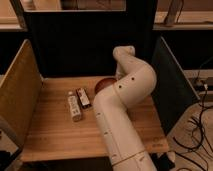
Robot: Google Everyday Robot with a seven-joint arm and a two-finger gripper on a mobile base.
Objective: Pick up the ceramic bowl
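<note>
**Arm over bowl at back of table**

The bowl [103, 85] sits on the wooden table [50, 135] toward the back, just beside the white arm [125, 100]. The gripper [120, 75] lies hidden behind the arm's bend near the bowl. A bottle [74, 107] and a dark packet [83, 98] lie left of the bowl.

A single camera looks down from above the near edge of the wooden table [50, 130], facing the dark far panel [75, 45]. The arm [122, 110] rises close beneath it, filling the middle. The gripper sits at the arm's far end, hidden from this angle.
</note>
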